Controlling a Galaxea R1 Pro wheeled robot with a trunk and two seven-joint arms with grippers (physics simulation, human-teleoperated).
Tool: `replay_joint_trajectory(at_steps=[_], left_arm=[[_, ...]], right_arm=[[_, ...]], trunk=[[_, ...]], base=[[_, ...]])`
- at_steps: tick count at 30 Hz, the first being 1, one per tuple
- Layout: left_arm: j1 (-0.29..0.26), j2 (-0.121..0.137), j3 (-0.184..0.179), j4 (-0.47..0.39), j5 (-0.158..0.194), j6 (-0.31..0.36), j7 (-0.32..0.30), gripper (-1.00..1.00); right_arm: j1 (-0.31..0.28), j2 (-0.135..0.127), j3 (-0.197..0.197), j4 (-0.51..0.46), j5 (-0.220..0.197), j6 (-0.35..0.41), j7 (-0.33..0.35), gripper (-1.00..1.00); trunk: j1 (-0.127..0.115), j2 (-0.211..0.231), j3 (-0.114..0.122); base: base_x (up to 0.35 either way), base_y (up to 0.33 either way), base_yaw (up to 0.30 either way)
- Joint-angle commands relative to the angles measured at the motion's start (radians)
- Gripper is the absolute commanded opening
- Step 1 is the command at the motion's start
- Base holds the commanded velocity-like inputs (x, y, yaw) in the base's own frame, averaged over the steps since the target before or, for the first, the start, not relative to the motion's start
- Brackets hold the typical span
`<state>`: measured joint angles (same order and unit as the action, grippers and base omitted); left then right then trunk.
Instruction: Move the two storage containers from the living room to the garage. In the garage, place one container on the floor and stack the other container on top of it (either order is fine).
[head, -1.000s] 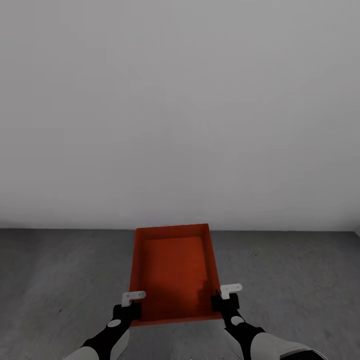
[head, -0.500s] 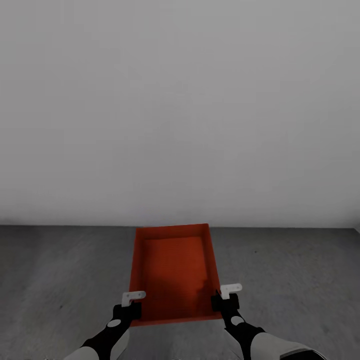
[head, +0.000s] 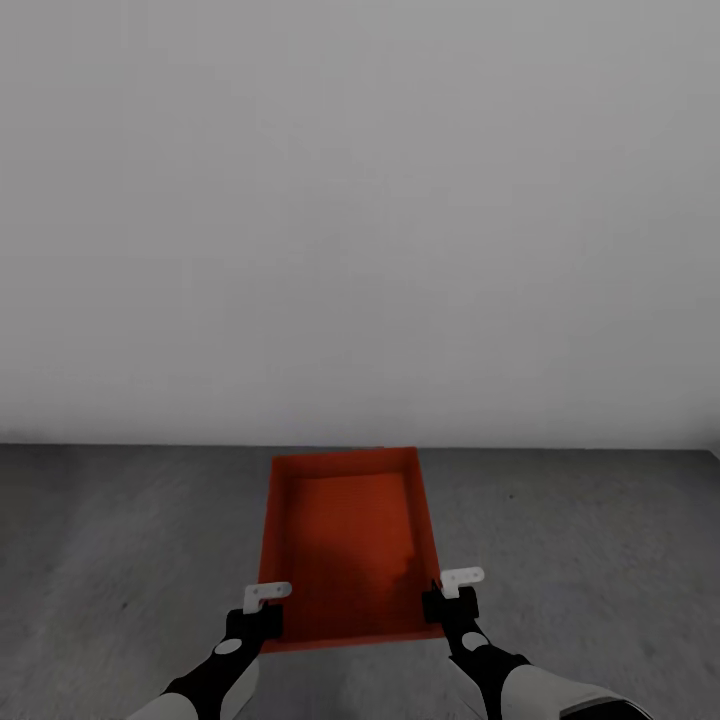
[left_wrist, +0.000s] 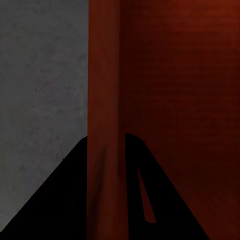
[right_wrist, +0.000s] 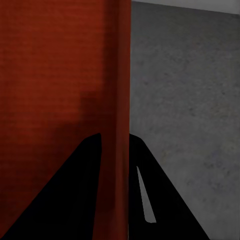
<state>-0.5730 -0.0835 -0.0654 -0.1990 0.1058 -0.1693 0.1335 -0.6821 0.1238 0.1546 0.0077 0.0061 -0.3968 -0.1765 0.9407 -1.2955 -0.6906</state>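
Orange-red storage container (head: 348, 545) hangs over the grey concrete floor (head: 120, 540) near the white wall (head: 360, 220), left gripper (head: 258, 607) and right gripper (head: 452, 592) each clamped on a side wall; it looks rigid, light, smooth-walled, best carried pinched at both rims

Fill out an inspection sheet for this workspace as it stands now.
Surface: dark grey mottled concrete floor, meeting a plain white wall.
Job's things: one orange-red storage container, open top, empty, held by its two long side walls; whether it rests on the floor cannot be told.
Clutter: nothing seen.
Grippers: left claw shut on the container's left wall; right claw shut on its right wall; each wrist view shows the wall between the fingers.
Cables: nothing seen.
Surroundings: bare wall and floor.
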Motion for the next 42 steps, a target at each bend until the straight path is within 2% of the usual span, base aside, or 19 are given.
replay_joint_trajectory(at_steps=[1, 42], left_arm=[[-0.001, 0.005, -0.013, -0.002, 0.002, -0.047, 0.011, -1.0], [-0.001, 0.002, -0.013, -0.001, 0.0, -0.047, 0.015, -1.0]], right_arm=[[-0.001, 0.0, -0.029, 0.003, 0.006, 0.001, -0.005, -1.0], [-0.001, 0.0, -0.029, 0.003, 0.006, 0.001, -0.005, -1.0]], trunk=[[0.0, 0.0, -0.002], [0.0, 0.0, -0.068]], base=[[0.0, 0.0, 0.0], [0.0, 0.0, 0.0]])
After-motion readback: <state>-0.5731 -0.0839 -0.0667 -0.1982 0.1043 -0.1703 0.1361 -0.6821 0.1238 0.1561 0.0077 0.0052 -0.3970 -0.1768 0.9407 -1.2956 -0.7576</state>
